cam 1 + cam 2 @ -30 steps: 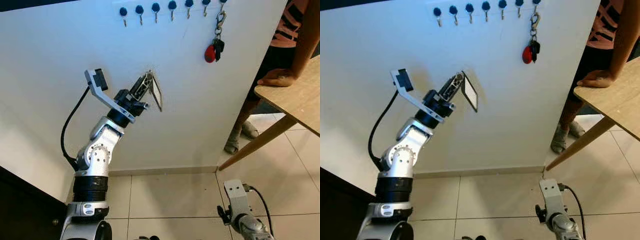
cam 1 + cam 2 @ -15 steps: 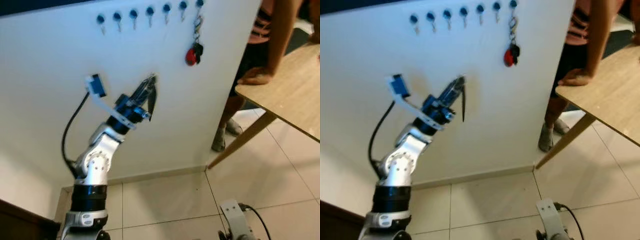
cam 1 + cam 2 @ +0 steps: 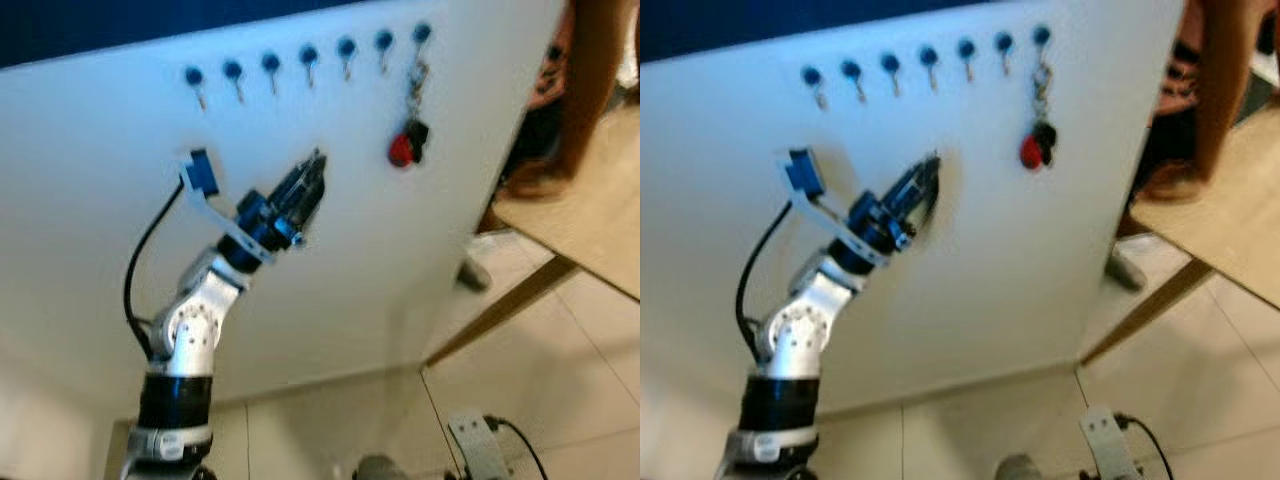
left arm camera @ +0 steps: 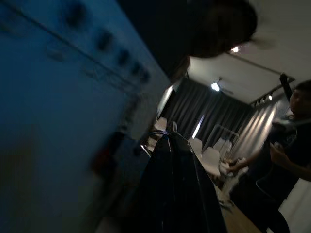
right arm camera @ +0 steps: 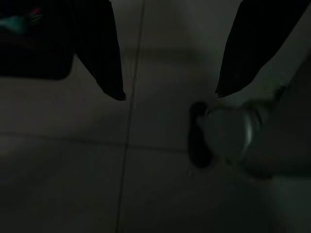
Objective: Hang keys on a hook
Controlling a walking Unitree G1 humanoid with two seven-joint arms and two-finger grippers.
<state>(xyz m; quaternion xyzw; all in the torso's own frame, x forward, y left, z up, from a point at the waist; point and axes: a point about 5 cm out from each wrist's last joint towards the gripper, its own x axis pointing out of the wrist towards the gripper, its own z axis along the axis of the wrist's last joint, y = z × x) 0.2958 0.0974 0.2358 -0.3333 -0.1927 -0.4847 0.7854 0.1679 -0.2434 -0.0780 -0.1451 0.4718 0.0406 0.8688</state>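
Note:
A bunch of keys (image 3: pixel 405 148) with a red fob and a black fob hangs by a metal clip from the rightmost hook (image 3: pixel 421 36) of a row of blue-headed hooks (image 3: pixel 270 66) on the white board (image 3: pixel 100 170). My left gripper (image 3: pixel 316 166) is raised against the board, below the middle hooks and left of the keys, apart from them. Its fingers are shut on a thin, flat, dark-framed item, and they show as one dark wedge (image 4: pixel 171 160) in the left wrist view. My right arm hangs idle, its gripper (image 5: pixel 170 94) open above the floor tiles.
A person (image 3: pixel 575 90) stands at the right by the board's edge, a hand resting on a wooden table (image 3: pixel 590 215) with a slanted leg (image 3: pixel 500 315). Beige tiled floor (image 3: pixel 590 370) lies below. My right wrist mount (image 3: pixel 478 440) is low in view.
The left gripper's fingers, shut on the flat item a second ago, are still shut on it, and the arm has turned slightly. The camera has shifted and blurred. The keys still hang on their hook.

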